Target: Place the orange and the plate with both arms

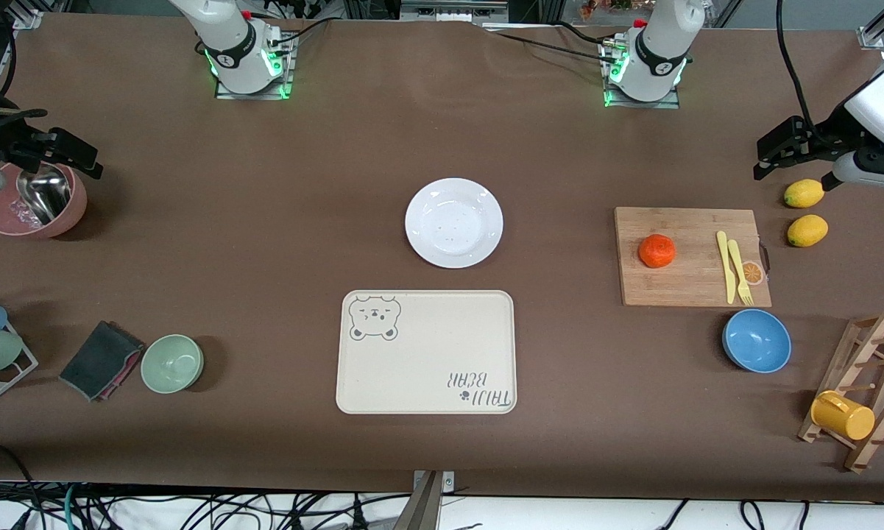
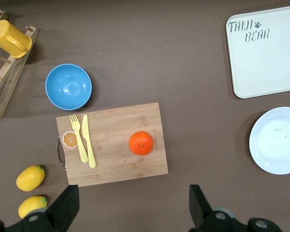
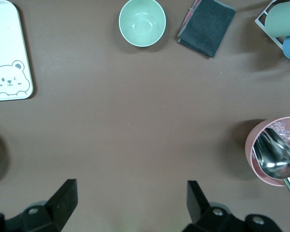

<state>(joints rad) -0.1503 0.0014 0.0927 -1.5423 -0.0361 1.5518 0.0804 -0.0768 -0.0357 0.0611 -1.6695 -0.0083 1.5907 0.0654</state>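
You've got the orange (image 1: pixel 656 251) sitting on the cutting board (image 1: pixel 692 256), toward the left arm's end of the counter (image 1: pixel 265 243), w/ the plate (image 1: pixel 453 222) mid-counter, just farther from the front cam than the bear tray (image 1: pixel 426 352). Likely staged so each arm takes one item; tray looks like the drop spot. Left pincer (image 1: pixel 769 158) hangs near the lemons (image 1: pixel 804 193), fingers spread wide, holding nothing. Right pincer (image 1: pixel 73 158) is over the pink bowl (image 1: pixel 33 200), likewise released and empty. Nothing grasped yet.
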